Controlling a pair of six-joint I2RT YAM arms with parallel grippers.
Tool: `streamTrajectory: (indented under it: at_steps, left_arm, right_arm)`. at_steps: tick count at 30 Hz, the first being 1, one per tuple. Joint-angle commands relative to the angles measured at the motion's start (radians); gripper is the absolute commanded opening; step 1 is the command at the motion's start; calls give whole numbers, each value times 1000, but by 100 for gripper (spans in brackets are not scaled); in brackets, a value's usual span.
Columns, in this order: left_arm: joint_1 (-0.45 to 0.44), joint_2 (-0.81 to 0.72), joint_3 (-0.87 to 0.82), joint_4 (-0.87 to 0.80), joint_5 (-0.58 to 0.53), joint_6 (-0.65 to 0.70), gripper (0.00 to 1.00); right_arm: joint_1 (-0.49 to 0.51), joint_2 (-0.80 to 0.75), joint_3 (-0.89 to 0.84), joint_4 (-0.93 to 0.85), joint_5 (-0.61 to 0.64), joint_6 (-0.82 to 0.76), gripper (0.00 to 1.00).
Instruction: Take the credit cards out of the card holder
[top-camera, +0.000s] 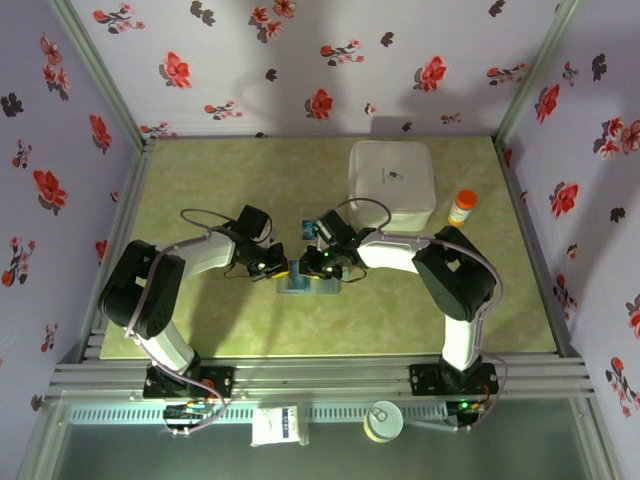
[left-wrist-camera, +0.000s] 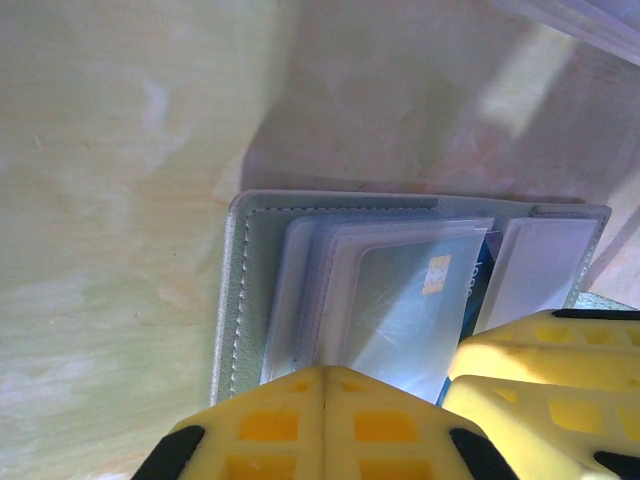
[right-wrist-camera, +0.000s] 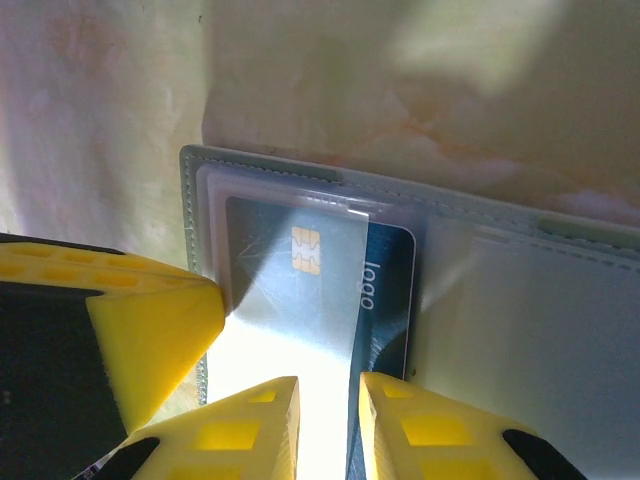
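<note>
The card holder (top-camera: 308, 284), a flat slate grey-blue bifold wallet with stitched edges, lies open near the centre of the pale green table (top-camera: 200, 180), at about 7 o'clock from the large white square box (top-camera: 392, 178). The left gripper (left-wrist-camera: 325, 395) is fully closed with nothing between its yellow fingers. It sits at the holder's 10 o'clock side in the top view, tips at the wallet's edge, apparently pinning it. The right gripper (right-wrist-camera: 328, 400) is at about 1 o'clock, jaws a narrow gap apart over the near end of a blue chip-bearing plastic credit card (right-wrist-camera: 300, 290). That card lies partly under a clear slot window. Whether the fingers grip it cannot be confirmed. Expect the card to be light, stiff, thin and slick. The soft holder will probably lift with it unless held down. Take hold at the exposed long edge and draw along the slot, not upward.
</note>
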Motion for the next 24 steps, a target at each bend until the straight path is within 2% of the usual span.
streamTrajectory:
  at_steps: [1, 5, 15, 24]
  left_arm:
    - [-5, -9, -18, -39, -24, 26, 3]
    - [-6, -19, -13, -44, -25, 24, 3]
    - [-7, -59, 27, -79, -19, 22, 3]
    - [-48, -19, 78, -91, 6, 28, 3]
  right_arm:
    - [-7, -21, -11, -57, 43, 2, 24]
    - [-6, -35, 6, -107, 63, -19, 24]
    - [-8, -79, -6, -79, 58, -19, 24]
    - [-19, -111, -41, -72, 60, -6, 25]
